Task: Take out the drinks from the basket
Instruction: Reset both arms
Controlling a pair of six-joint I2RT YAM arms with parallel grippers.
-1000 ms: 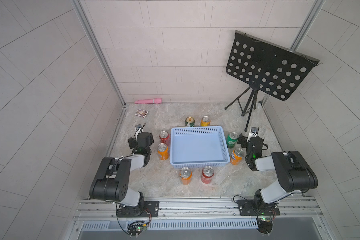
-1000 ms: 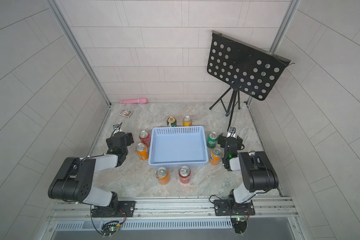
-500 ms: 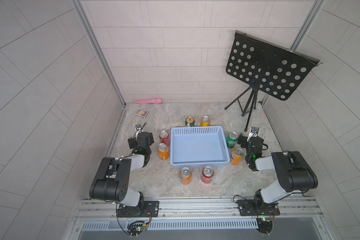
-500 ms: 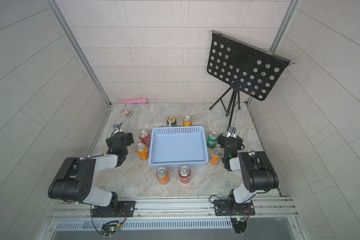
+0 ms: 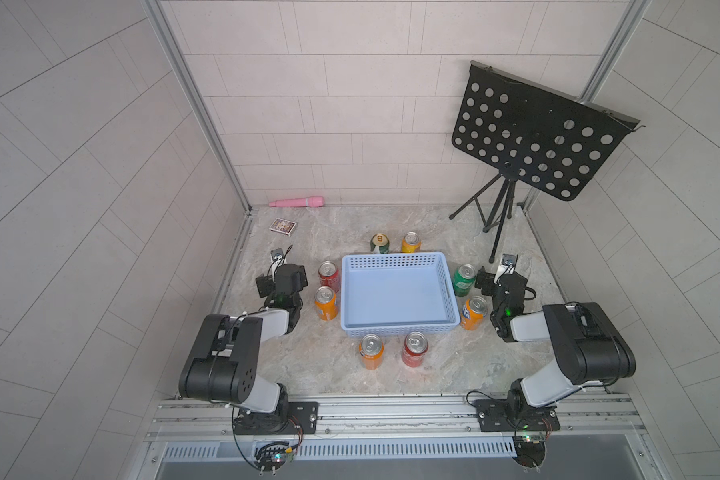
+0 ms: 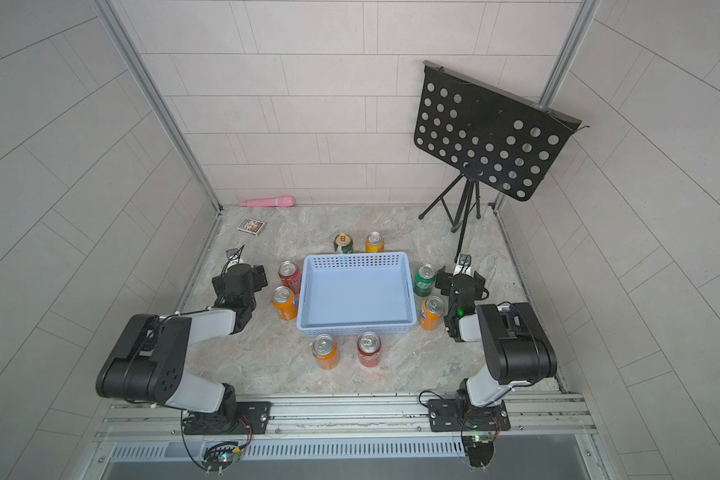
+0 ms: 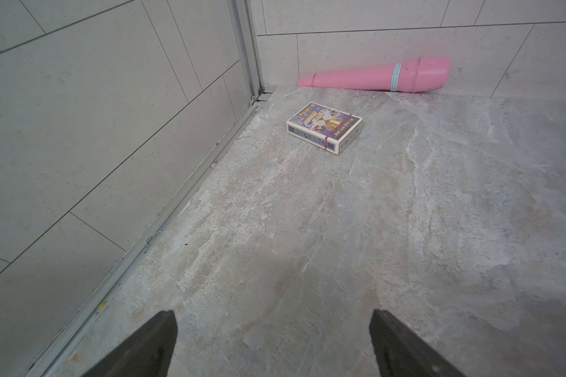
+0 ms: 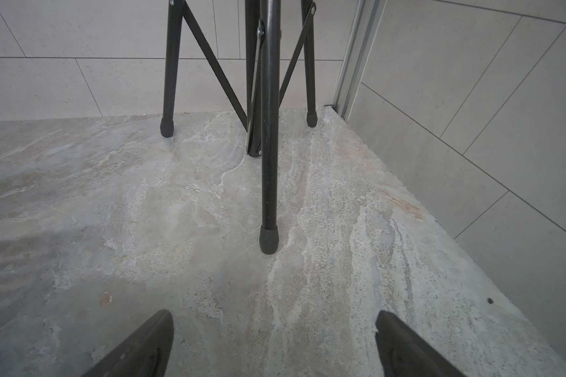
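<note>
The light-blue basket stands mid-table in both top views with nothing inside it. Several cans stand upright around it. Behind it are a white-and-green one and an orange one. On its left are a red one and an orange one. On its right are a green one and an orange one. In front are an orange one and a red one. My left gripper is open over bare table left of the cans. My right gripper is open, empty, right of the cans.
A black music stand rises at the back right, one tripod foot just ahead of my right gripper. A card box and a pink toy microphone lie at the back left. Tiled walls close three sides.
</note>
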